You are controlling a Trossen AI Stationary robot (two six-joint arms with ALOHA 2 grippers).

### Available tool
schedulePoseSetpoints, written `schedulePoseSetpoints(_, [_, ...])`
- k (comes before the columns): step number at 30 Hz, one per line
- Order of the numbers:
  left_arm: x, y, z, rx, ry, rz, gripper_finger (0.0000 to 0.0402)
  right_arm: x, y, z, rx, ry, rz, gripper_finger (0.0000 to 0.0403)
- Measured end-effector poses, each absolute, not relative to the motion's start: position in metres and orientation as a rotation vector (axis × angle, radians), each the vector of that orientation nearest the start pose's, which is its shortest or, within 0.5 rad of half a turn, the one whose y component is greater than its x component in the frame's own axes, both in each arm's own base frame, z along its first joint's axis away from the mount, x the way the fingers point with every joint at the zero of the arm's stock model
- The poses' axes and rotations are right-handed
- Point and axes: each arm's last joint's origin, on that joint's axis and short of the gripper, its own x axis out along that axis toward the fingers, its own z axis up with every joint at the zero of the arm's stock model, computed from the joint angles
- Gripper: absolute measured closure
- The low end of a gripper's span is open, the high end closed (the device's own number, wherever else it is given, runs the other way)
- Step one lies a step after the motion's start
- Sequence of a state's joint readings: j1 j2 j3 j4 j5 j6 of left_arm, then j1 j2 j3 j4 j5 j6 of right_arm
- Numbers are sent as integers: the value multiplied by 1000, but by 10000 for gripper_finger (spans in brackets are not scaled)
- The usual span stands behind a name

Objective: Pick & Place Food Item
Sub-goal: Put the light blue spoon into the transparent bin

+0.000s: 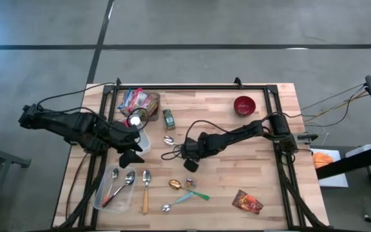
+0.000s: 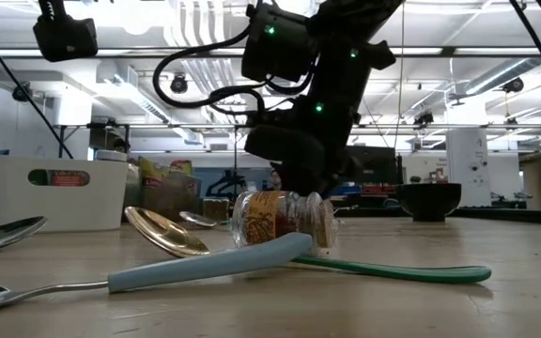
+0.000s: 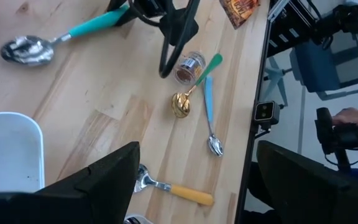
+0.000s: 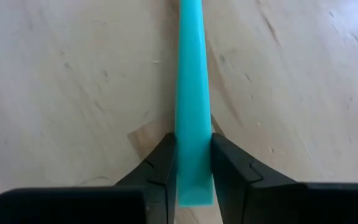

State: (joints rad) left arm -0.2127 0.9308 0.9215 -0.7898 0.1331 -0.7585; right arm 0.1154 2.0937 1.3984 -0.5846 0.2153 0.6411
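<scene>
A spoon with a teal handle (image 1: 170, 139) lies mid-table, its bowl (image 3: 27, 50) flat on the wood. My right gripper (image 1: 185, 152) reaches in from the right, pointing steeply down, and is shut on the handle (image 4: 191, 93). My left gripper (image 3: 197, 193) hovers open and empty at the table's left, beside a white container (image 1: 144, 139). Food items lie untouched: snack bags (image 1: 139, 100) at the far left, a green-lidded jar (image 1: 168, 119), a small spice jar (image 2: 280, 218) on its side, and a brown packet (image 1: 247, 202) near the front. My right gripper pinches the teal handle near its free end (image 4: 194, 163) between its two fingers, one on each long side. The fingers (image 4: 160, 163) come from above, slanting down. The handle lies on the table and the spoon's bowl rests on the wood.
A red bowl (image 1: 244, 104) stands at the far right. A clear bin (image 1: 114, 191) holds spoons at the near left. A gold spoon (image 2: 162, 232) and light-blue and green handles (image 2: 402, 272) crowd the small jar. A person's hand (image 3: 353, 118) shows beyond the table.
</scene>
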Motion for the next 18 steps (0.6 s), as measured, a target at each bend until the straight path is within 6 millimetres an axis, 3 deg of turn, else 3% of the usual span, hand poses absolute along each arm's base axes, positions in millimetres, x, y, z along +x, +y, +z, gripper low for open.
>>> schedulePoseSetpoints(8, [170, -41, 304, -701, 885, 5, 73, 398, 40, 147, 461, 1122, -566, 338])
schedulePoseSetpoints(14, [171, -40, 304, -738, 863, 58, 74, 393, 41, 185, 542, 1009, -566, 338])
schedulePoseSetpoints(18, [177, -37, 308, -781, 745, 171, 74, 384, 44, 220, 602, 890, -566, 338])
